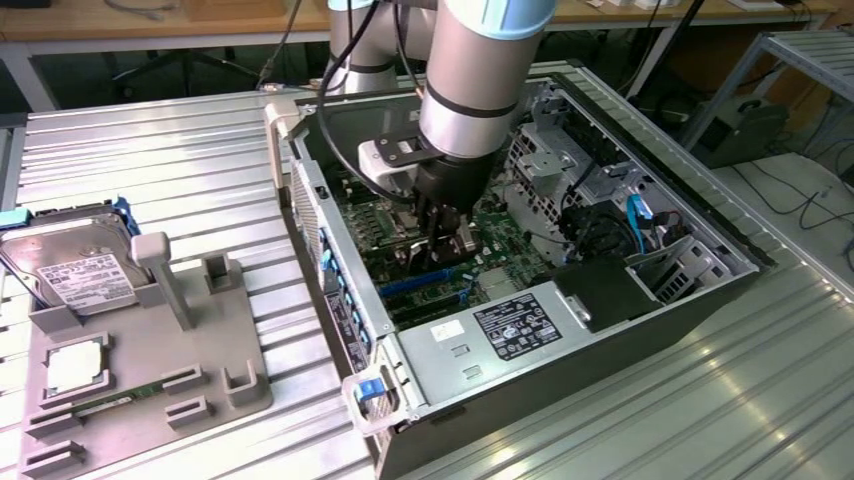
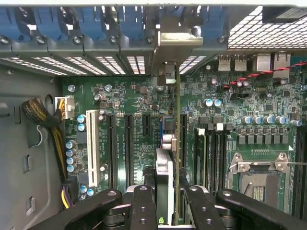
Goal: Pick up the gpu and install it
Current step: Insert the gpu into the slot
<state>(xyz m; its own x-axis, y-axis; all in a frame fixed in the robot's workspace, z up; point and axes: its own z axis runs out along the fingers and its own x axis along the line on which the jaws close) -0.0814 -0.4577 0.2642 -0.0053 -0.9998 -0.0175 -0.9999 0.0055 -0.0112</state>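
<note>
Where the grey arm reaches down into the open case, the gpu (image 2: 165,167) stands on edge over the green motherboard (image 2: 120,96). It is a thin flat expansion card on a dark board, seen edge-on from the wrist. It lies in line with the long black expansion slots (image 2: 128,143), and whether its lower edge is pressed fully home cannot be told. Its narrow silver metal bracket (image 2: 175,40) sits at the far end, against the case's rear wall, between the blue plastic slot clips (image 2: 91,24).

The black two-fingered gripper (image 2: 170,191) is closed part-way and clamps the card from both sides at its near end, one finger (image 2: 143,206) on each face. In the exterior view the gripper (image 1: 447,235) hangs low inside the black computer case (image 1: 574,390), close above the board.

Beside the card lie a white expansion slot (image 2: 92,148), a yellow-and-black cable bundle (image 2: 48,124) and an empty silver-framed processor socket (image 2: 259,177). A silver power supply with a black label (image 1: 514,325) fills the near end of the case.

Well apart, at the exterior view's left, a grey moulded fixture tray (image 1: 200,340) rests on the ribbed metal table (image 1: 160,160). It carries a silver hard drive with a white label (image 1: 74,265) and — nearer the camera — a small square silver chip (image 1: 74,365)
</note>
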